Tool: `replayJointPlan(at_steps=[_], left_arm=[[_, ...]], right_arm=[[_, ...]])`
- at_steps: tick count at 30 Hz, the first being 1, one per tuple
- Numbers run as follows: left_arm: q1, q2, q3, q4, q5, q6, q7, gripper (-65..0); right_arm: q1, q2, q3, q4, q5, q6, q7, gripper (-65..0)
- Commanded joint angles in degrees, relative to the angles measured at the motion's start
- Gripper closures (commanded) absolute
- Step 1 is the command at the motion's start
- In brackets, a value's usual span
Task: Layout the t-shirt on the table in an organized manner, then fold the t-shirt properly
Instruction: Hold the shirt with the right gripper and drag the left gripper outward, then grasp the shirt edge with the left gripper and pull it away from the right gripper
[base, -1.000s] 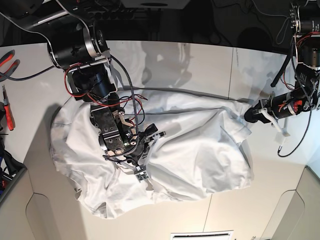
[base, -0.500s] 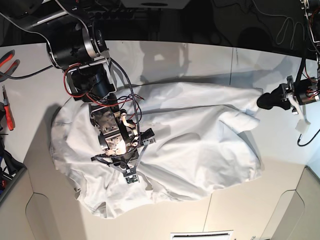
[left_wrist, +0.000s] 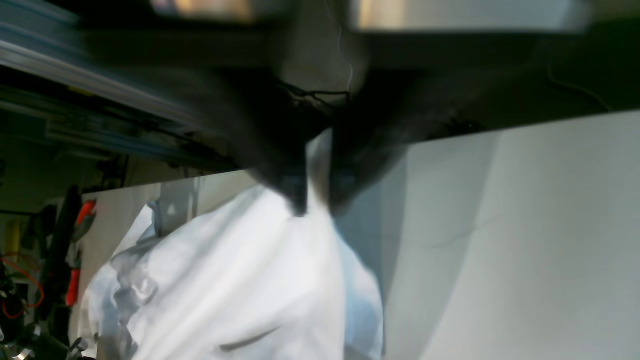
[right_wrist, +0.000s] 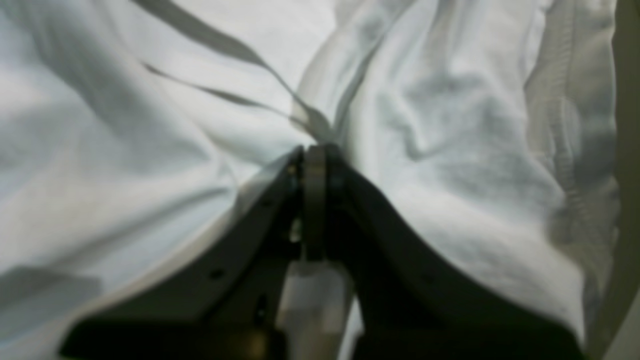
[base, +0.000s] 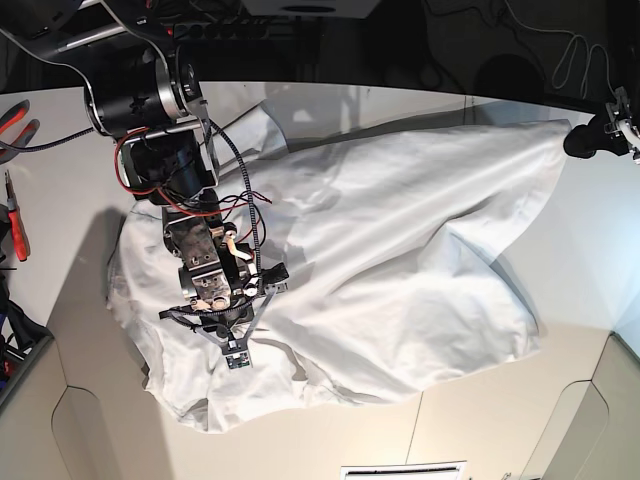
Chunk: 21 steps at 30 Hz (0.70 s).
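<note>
The t-shirt (base: 370, 240) lies wide and wrinkled across the table (base: 460, 425), and one corner of it is drawn out to my left side. At this corner is my left pincer (left_wrist: 318, 205). Its jaws stand a little apart, with a narrow gap, and a strip of the white cloth is in between them. If they press on this cloth, I cannot tell. From the corner, the t-shirt makes long, soft folds toward its middle.

My right pincer (right_wrist: 315, 160) is over the right-hand part of the t-shirt, and its two tips are together, fully closed. Creased cloth is all around below them; whether a small fold is caught in the tips, I cannot tell. The right arm (base: 205, 230) covers some of the t-shirt in the base view.

Past the right end of the t-shirt, well apart from it, there is a red-handled tool (base: 17, 230), and near this one, another tool with red handles (base: 14, 118).
</note>
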<state>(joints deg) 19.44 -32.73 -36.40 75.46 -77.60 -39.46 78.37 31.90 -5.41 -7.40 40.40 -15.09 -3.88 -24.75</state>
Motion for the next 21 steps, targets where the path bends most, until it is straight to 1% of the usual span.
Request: replayJointPlan(at_steps=[1, 2, 5, 7, 9, 11, 12, 14, 15, 18, 21], left_arm=[[-0.46, -1.70, -0.55, 1.01, -1.92, -0.54, -2.10, -23.0], [-0.57, -1.90, -0.57, 1.01, -2.27, -0.54, -4.50, -24.7], [-1.27, -2.19, -1.25, 0.98, -1.31, -0.54, -15.56, -24.7], [-3.80, -2.19, -1.49, 0.98, 3.19, -0.54, -21.70, -24.7], [-7.34, -2.16, -1.44, 0.98, 8.92, -0.54, -26.53, -24.7], [-11.52, -1.81, -1.44, 0.98, 14.27, -0.54, -29.35, -24.7], [-13.86, -1.53, -1.36, 0.94, 16.72, -0.54, -29.73, -24.7], [-18.29, -1.40, 0.11, 0.15, 21.00, -0.54, -30.77, -24.7], [-20.46, -1.40, 1.55, -0.63, 23.08, -0.17, -32.15, -24.7], [-27.06, -1.38, 7.96, -5.77, 27.69, 4.39, -37.51, -24.7], [-34.80, -0.90, 15.69, -14.58, 31.45, 6.38, -41.18, -24.7]], right_arm=[[1.73, -0.35, 0.02, 1.05, -0.50, -0.42, 0.94, 0.0], [1.70, -0.35, 0.02, 1.05, -0.52, -0.42, 0.94, 0.0], [1.75, -0.33, 0.02, 1.07, -0.55, -0.42, 0.94, 0.0], [1.88, -0.33, 0.02, 1.16, -0.55, -0.44, 0.92, 0.0], [1.79, -0.35, 0.02, 2.32, -0.55, -0.42, 0.79, 0.0], [1.55, -0.42, -0.02, 4.76, -0.48, -0.39, 0.31, 0.0], [1.57, -0.52, -0.02, 6.14, -0.42, -0.37, -0.15, 0.0], [1.57, -0.83, -0.09, 9.49, 0.02, 0.50, -1.33, 0.0], [1.57, -1.07, -0.11, 11.26, 0.11, 1.31, -1.90, 0.0], [1.57, -2.32, -0.13, 15.98, 0.15, 4.87, -3.61, 0.0], [1.57, -3.26, -0.37, 18.73, 3.15, 8.15, -5.97, 0.0]])
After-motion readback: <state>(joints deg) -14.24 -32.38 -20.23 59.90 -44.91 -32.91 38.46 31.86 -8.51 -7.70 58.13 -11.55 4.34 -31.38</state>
